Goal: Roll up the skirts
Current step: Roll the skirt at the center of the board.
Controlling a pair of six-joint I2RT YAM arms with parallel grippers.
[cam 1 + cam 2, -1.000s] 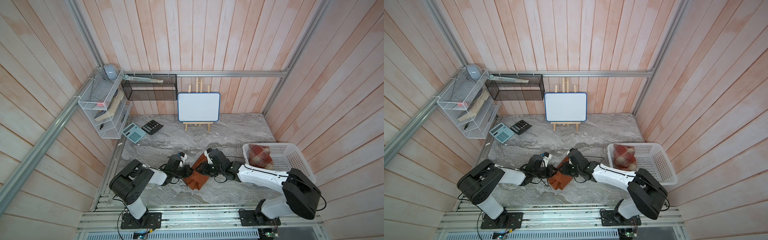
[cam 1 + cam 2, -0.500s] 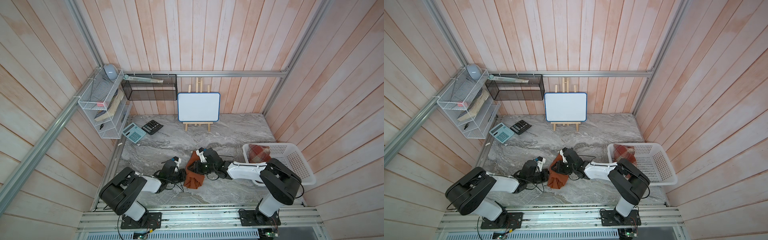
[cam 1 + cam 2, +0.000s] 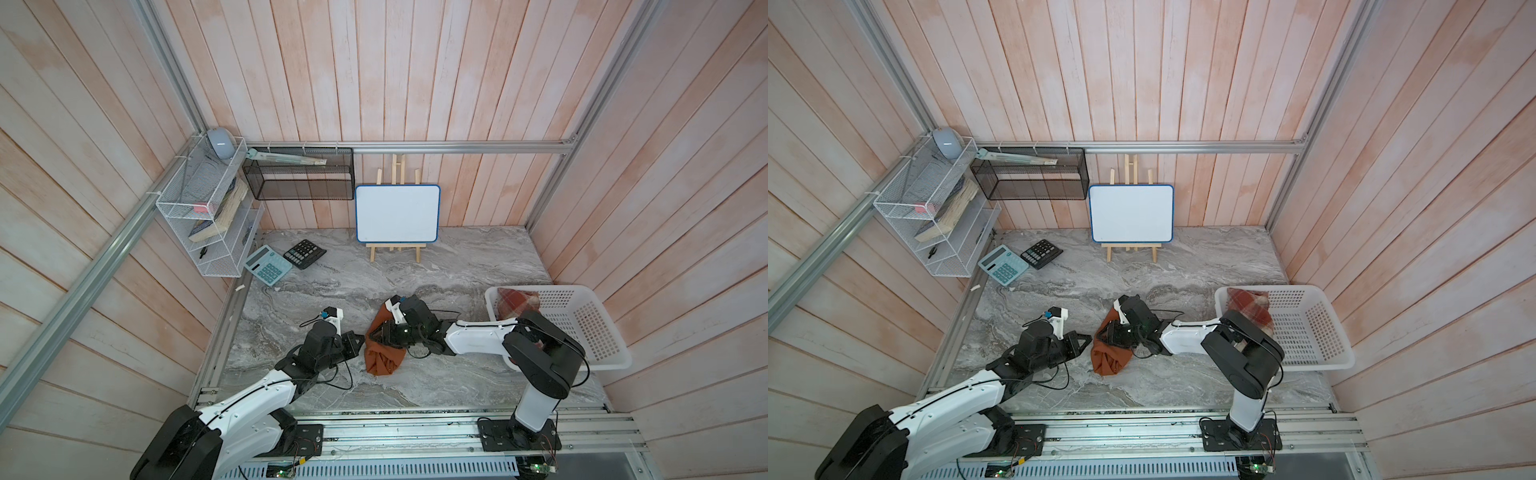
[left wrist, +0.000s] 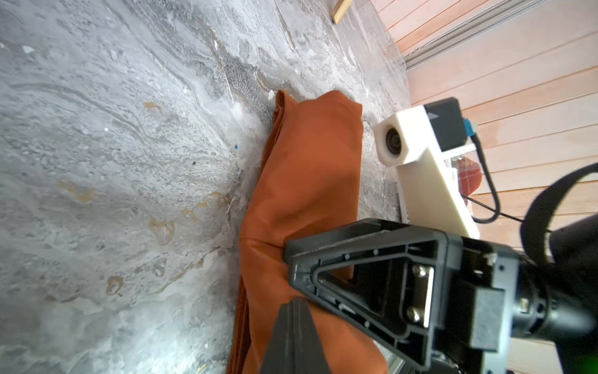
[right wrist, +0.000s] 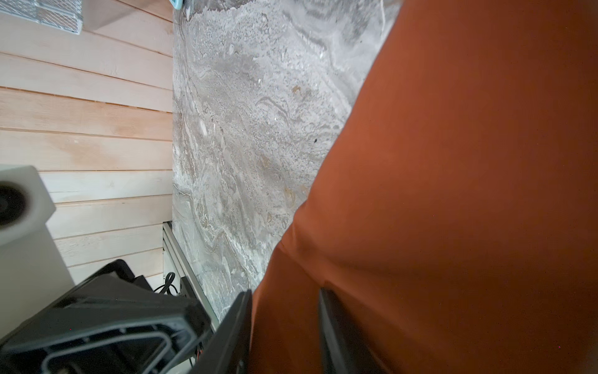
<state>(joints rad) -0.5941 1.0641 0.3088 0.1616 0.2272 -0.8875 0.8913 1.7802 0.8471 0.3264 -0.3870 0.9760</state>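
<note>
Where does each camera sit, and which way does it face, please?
Top views: stereo pair high over the front rail, looking down on the table; left arm and right arm flank the orange skirt.
Left wrist: on that arm, looking along the left arm's jaws, shut, at the skirt; the right arm's camera shows.
Right wrist: on that arm, looking past the right arm's jaws, part open, at the skirt; the left arm's camera shows.
Shared: both wrist views show the skirt and the opposite camera.

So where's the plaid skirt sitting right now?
In a top view the plaid skirt lies bunched in the white basket on the table's right side, in its far corner nearest the table's middle, behind the right arm's elbow.
</note>
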